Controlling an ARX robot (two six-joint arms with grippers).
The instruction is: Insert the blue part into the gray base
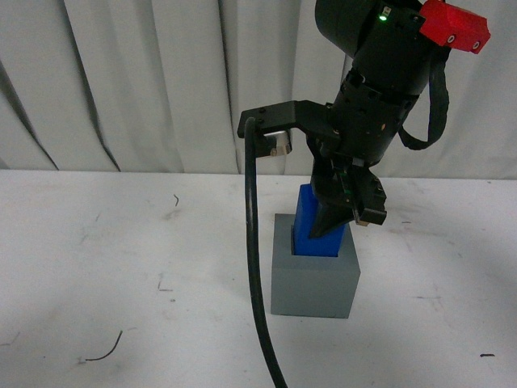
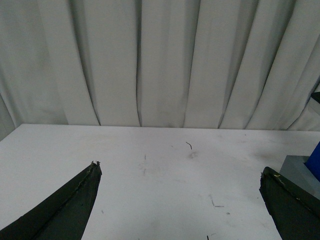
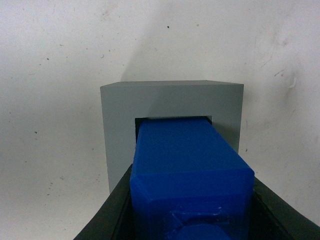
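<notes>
In the front view, the right claw [image 1: 343,222] is seen coming down from the upper right, and it is closed on the blue part [image 1: 309,228], one dark finger on each side of it. The blue part is held upright, and its lower end is set inside the square recess in the top of the gray base [image 1: 315,281]; the upper portion stands out above the rim. The gray base rests on the white table [image 1: 121,267], near the middle. A black cable [image 1: 255,275] hangs in front of the base on its left side, and a red piece [image 1: 452,28] is fixed high on the arm. A pale curtain [image 1: 145,81] closes the background.

In the left wrist view, the left claw [image 2: 180,169] is opened wide and nothing is held in it; only bare table is seen between its two dark fingers [image 2: 65,210]. A corner of the gray base [image 2: 299,170] and a strip of the blue part [image 2: 316,160] are visible at the edge of the picture.

In the right wrist view, the blue part [image 3: 192,165] is gripped between the two fingers [image 3: 112,215] of the right claw, and its far end is seated in the recess of the gray base [image 3: 120,125]. Whether it reaches the bottom of the recess cannot be told
</notes>
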